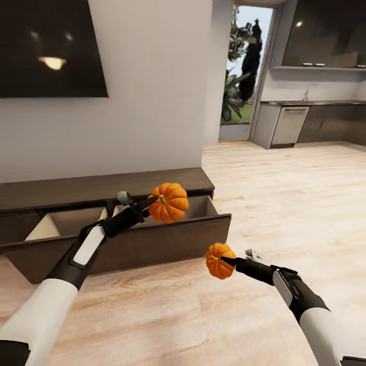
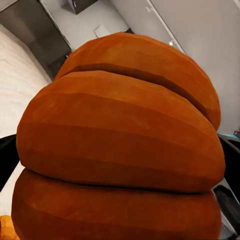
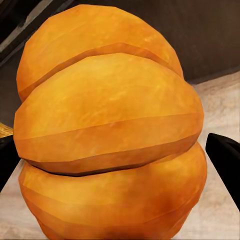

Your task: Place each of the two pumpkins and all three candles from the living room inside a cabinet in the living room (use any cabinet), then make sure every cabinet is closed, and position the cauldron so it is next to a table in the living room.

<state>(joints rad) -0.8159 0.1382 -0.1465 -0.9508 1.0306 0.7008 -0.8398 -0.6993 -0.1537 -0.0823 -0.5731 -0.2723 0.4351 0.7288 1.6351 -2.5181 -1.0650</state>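
Here the robot stands in front of the cabinet (image 1: 107, 185), the long low dark-brown unit under the wall-mounted television (image 1: 51, 46). Its drawer (image 1: 127, 244) is pulled out, and the pale beige compartments inside are visible.

The left end effector (image 1: 152, 202) is closed on the larger pumpkin (image 1: 169, 202) and holds it in the air over the right compartment of the open drawer, a little above the front edge. In the left wrist view this pumpkin (image 2: 120, 145) sits between the dark fingers (image 2: 7, 160), which press it from both sides.

The right end effector (image 1: 227, 262) is closed on the smaller pumpkin (image 1: 219, 261). This one hangs lower, in front of the drawer and above the wooden floor (image 1: 284, 203), not yet over the cabinet. In the right wrist view the smaller pumpkin (image 3: 110, 130) is also clamped between the two black fingers (image 3: 225, 160).

I judge that the step in hand is the placing of the two pumpkins into the cabinet. The next move probably calls for lowering the left arm until the larger pumpkin is inside the compartment, then opening the fingers. The right arm needs first to rise and go forward over the drawer front. After this the candles, the closing of the drawer and the cauldron remain to do.
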